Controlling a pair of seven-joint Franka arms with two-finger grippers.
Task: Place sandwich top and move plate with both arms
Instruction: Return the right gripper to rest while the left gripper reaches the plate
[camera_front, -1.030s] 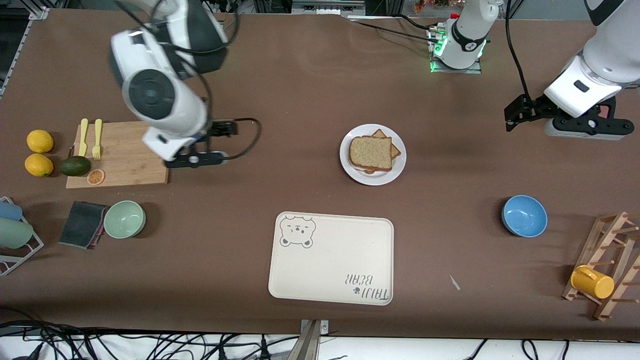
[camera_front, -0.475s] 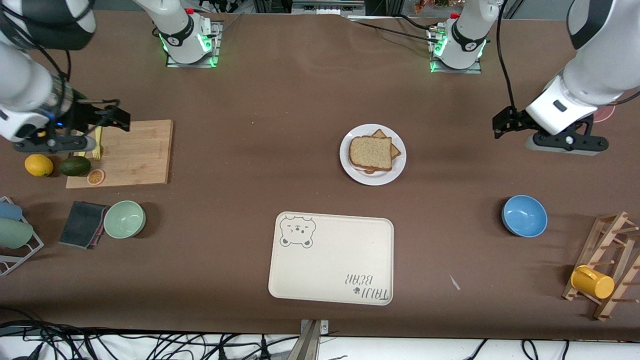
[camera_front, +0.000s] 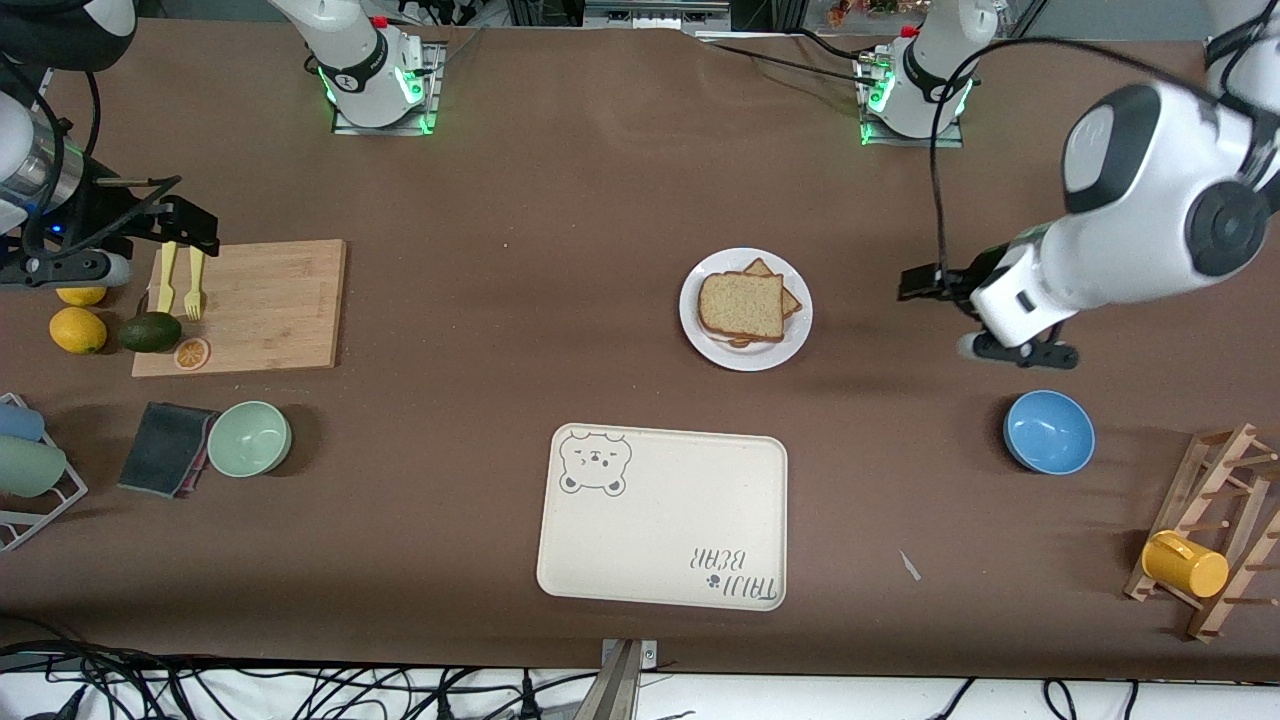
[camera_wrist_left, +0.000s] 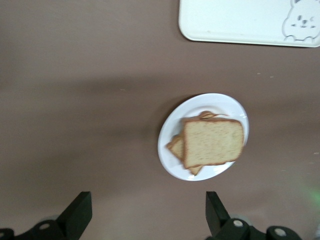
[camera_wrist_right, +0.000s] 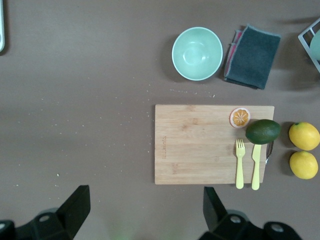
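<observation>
The sandwich top (camera_front: 741, 305) lies on the white plate (camera_front: 770, 352) at the table's middle, stacked on another slice whose corners stick out. My left gripper (camera_front: 912, 283) is open and empty above the table, beside the plate toward the left arm's end. The left wrist view shows the plate (camera_wrist_left: 220, 105) and the top slice (camera_wrist_left: 213, 141) ahead of the open left gripper (camera_wrist_left: 145, 217). My right gripper (camera_front: 195, 228) is open and empty over the cutting board's end, away from the plate. It is also open in the right wrist view (camera_wrist_right: 145, 210).
A cream bear tray (camera_front: 660, 515) lies nearer the camera than the plate. A blue bowl (camera_front: 1048, 431) and a wooden rack with a yellow mug (camera_front: 1185, 565) are toward the left arm's end. A cutting board (camera_front: 260, 300), green bowl (camera_front: 249, 438), cloth, lemons and avocado are toward the right arm's end.
The right arm has swung away from the middle to the cutting board's end. The left gripper has moved in from the table's end toward the plate. The plate and bread have not moved.
</observation>
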